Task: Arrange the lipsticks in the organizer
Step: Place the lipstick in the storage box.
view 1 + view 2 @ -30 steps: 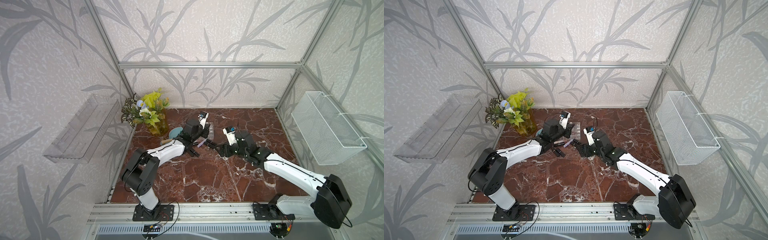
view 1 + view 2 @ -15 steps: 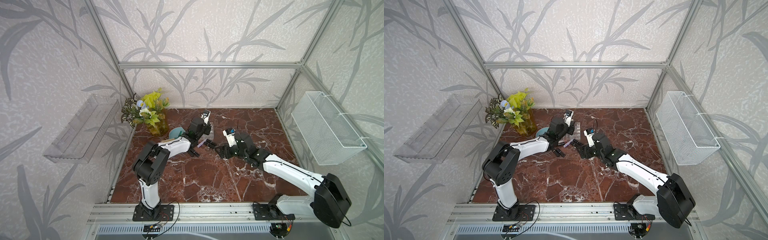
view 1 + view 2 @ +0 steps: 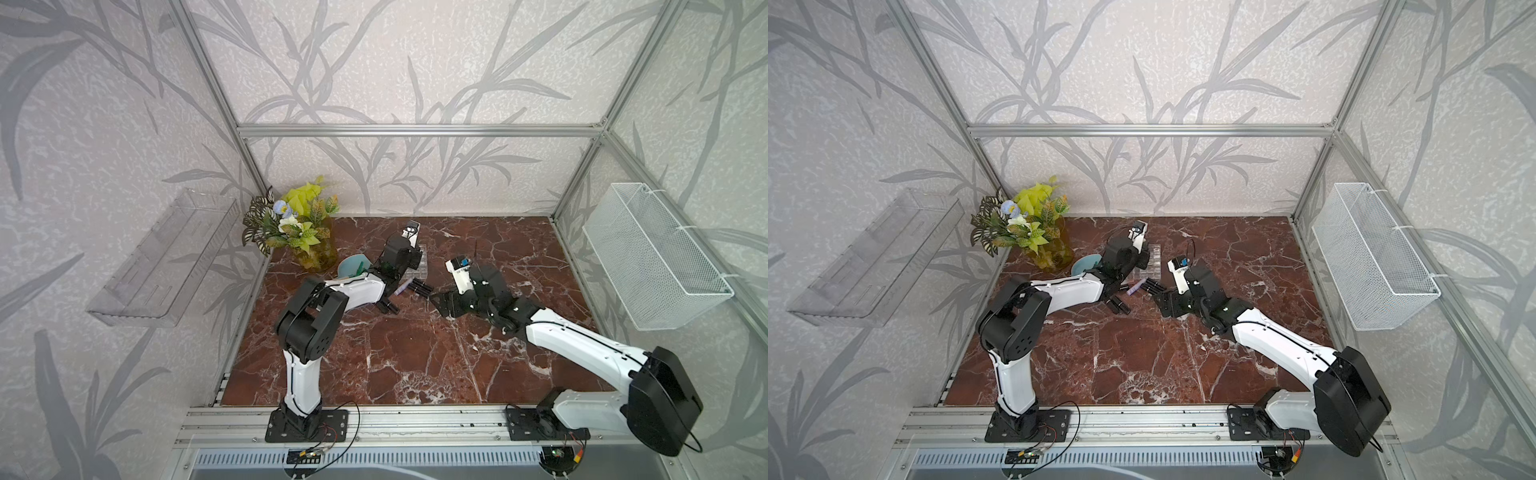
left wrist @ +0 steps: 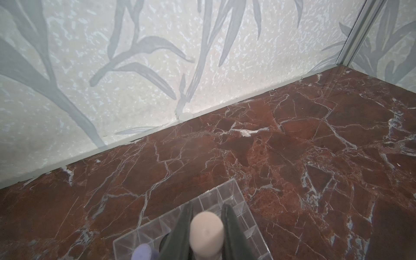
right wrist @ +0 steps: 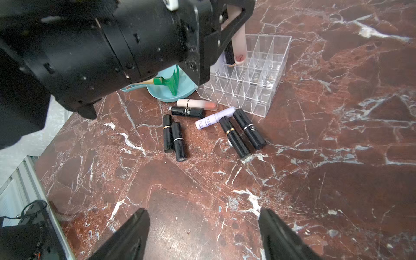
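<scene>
Overhead, wrist hides left claw [image 4: 207,209], clamped on pale pink lipstick [image 4: 206,231] above organizer [image 4: 234,195]; right claw [image 5: 202,211] gapes empty.

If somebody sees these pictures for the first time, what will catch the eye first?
First, the left gripper, shut on a pale pink lipstick held upright over the clear organizer in the back half of the marble table. Next, seven loose lipsticks, mostly black, lying flat on the table just in front of the organizer. The right gripper hovers open nearby, holding nothing.
</scene>
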Motion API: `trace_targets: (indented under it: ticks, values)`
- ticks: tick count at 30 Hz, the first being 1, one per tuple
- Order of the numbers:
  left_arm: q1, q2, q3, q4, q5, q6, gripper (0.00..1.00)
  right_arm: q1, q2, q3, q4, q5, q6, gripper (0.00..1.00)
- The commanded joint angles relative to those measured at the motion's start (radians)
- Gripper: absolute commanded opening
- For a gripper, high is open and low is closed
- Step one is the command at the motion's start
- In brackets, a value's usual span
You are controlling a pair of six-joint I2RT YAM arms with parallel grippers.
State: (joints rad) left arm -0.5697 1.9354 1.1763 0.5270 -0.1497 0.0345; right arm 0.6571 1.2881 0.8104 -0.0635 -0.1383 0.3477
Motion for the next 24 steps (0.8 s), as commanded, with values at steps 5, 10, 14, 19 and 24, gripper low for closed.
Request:
trace_targets:
  ticks: [5, 10, 14, 19, 24]
  values:
    - [-0.002, 0.057, 0.062, 0.043, -0.063, 0.013, 0.05, -0.006, -0.004, -0.008, 0.013, 0.008, 0.001, 0.8]
    - [-0.001, 0.07, 0.069, 0.036, -0.058, 0.009, 0.05, -0.008, 0.003, -0.012, 0.02, 0.006, 0.0, 0.8]
    - [0.004, 0.082, 0.075, 0.029, -0.05, 0.004, 0.07, -0.008, 0.008, -0.01, 0.021, -0.001, 0.003, 0.8]
    - [0.006, 0.093, 0.079, 0.018, -0.054, -0.003, 0.1, -0.008, 0.007, -0.009, 0.019, -0.004, 0.003, 0.8]
    - [0.006, 0.095, 0.08, 0.012, -0.065, -0.008, 0.14, -0.008, 0.008, -0.01, 0.016, -0.006, 0.003, 0.81]
